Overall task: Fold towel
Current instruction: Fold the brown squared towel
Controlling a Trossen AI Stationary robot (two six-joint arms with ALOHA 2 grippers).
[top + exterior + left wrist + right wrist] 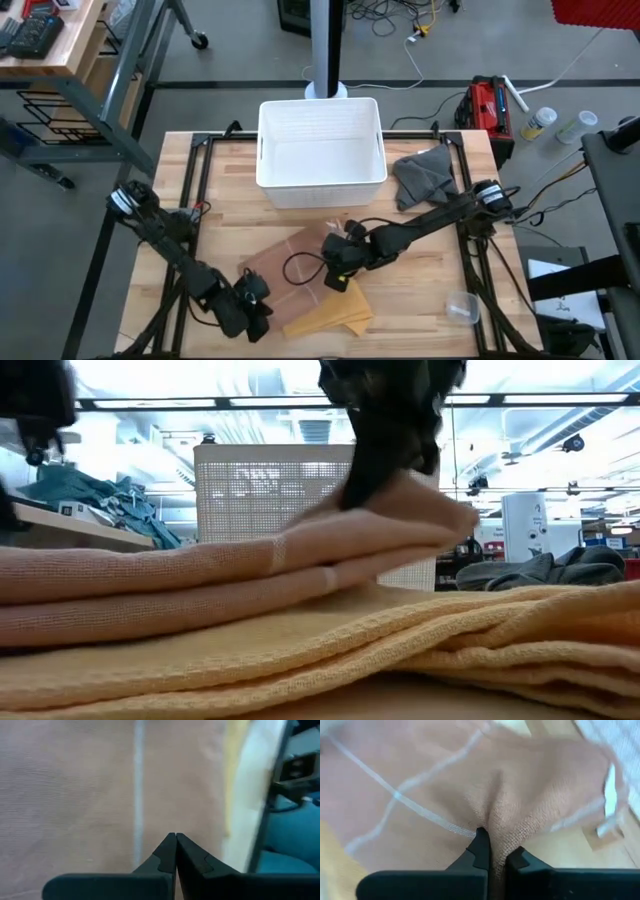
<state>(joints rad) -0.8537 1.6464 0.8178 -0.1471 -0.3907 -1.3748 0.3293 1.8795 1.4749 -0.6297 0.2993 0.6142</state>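
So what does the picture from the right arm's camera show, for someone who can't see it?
The right tool is shut, pinching a bunched fold of a pink towel with pale stripes. The wooden table shows beyond the towel's edge.

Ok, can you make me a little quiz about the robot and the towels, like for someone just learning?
1. True or false: the right gripper is pinching a fold of the pink towel.
2. Which thing sits at the back of the table, past the towels?
A. a white basket
B. a red bucket
C. a blue box
3. Fill in the gap: the towel under the pink one, nearest the table's front edge, is ______ in colour.

Key
1. True. Pink cloth bunches between the shut fingers.
2. A, the white basket. A grey cloth lies beside it.
3. Yellow: the yellow towel. The left gripper, shut, is over the pink towel too.
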